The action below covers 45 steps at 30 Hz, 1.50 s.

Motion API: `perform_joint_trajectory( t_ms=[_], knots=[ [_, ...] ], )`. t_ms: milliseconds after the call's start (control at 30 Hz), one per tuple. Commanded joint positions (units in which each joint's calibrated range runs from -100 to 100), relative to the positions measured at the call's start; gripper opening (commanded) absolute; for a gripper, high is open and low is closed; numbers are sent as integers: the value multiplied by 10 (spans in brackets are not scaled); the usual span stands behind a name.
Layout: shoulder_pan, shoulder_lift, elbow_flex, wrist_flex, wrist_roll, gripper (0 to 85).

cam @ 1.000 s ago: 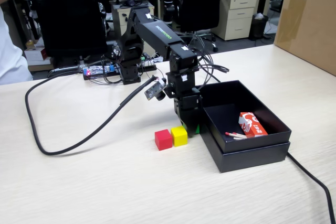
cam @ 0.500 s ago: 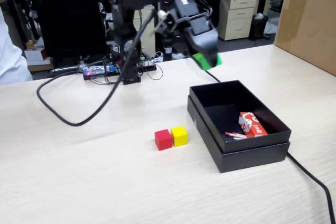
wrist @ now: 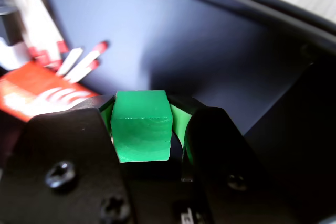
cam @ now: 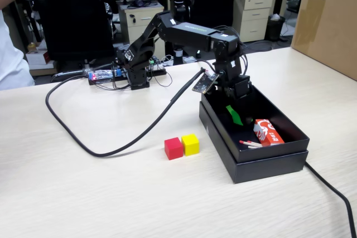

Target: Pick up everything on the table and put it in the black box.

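In the wrist view the green cube sits between the green-padded jaws of my gripper, which is shut on it. The fixed view shows my gripper lowered inside the black box, over its dark floor, with a sliver of green at its tip. The red cube and the yellow cube lie side by side, touching, on the table, just left of the box and apart from the gripper.
A red-and-white packet and red-tipped sticks lie in the box, right of the gripper. A thick black cable loops across the table's left. A brown carton stands at the back right. The arm's base is behind.
The arm lifted the green cube from beside the yellow cube, swung it high over the box, and has now come down into the box with it. Red and yellow cubes have not moved.
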Motion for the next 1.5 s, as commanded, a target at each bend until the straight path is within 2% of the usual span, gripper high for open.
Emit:
perform_joint_trajectory(
  t_ms=[0, 133, 233, 300, 333, 567, 767, 1067, 1467],
  knots=[
    [1, -9, 21, -7, -5, 116],
    [1, -9, 3, -19, -5, 265],
    [0, -31, -12, -21, -4, 287],
    [0, -63, -31, -21, -4, 415],
    [-1, -87, -39, -21, -4, 437],
    [-19, -328, -66, -21, -3, 441],
    [-66, -445, -135, -21, -36, 441],
    [-101, -358, -221, -21, -46, 465],
    [-111, -127, -137, -13, -49, 464]
  ],
)
